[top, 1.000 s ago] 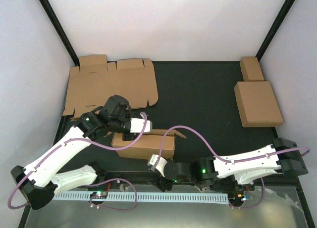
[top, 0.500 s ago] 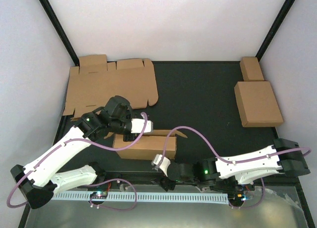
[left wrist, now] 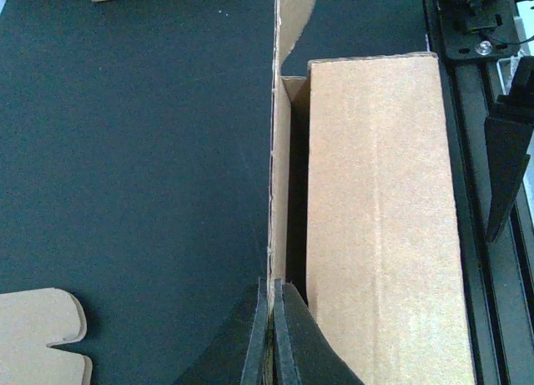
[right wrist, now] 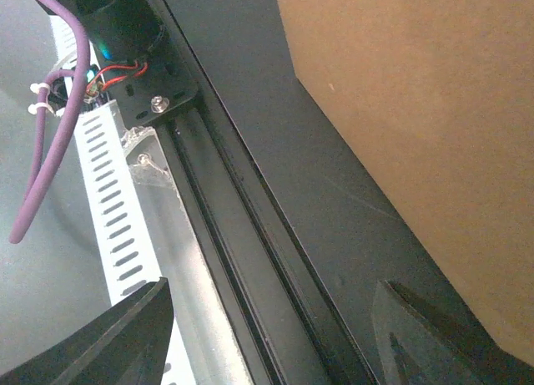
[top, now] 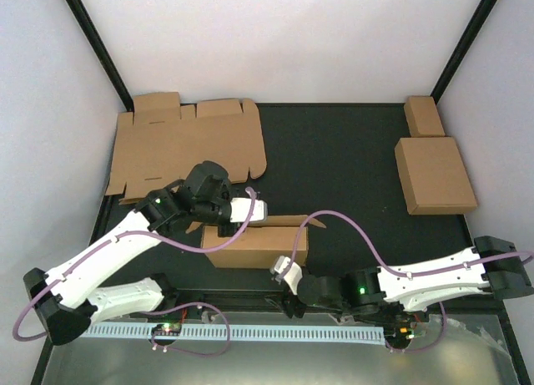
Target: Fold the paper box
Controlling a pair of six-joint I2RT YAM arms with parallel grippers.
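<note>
Your left gripper (left wrist: pixel 271 286) pinched the upright flap (left wrist: pixel 274 151) of the paper box (top: pixel 254 247), which sat near the table's (top: pixel 350 168) front edge, while your right gripper (right wrist: pixel 267 335) hung spread just beside its near wall.

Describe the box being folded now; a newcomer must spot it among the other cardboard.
Look along the black table's near edge, around its middle. The paper box stands there, its upright flap pinched by the left tool. Unlike the flat die-cut sheet at far left and the two closed boxes at far right, it is half-formed and gripped.
</note>
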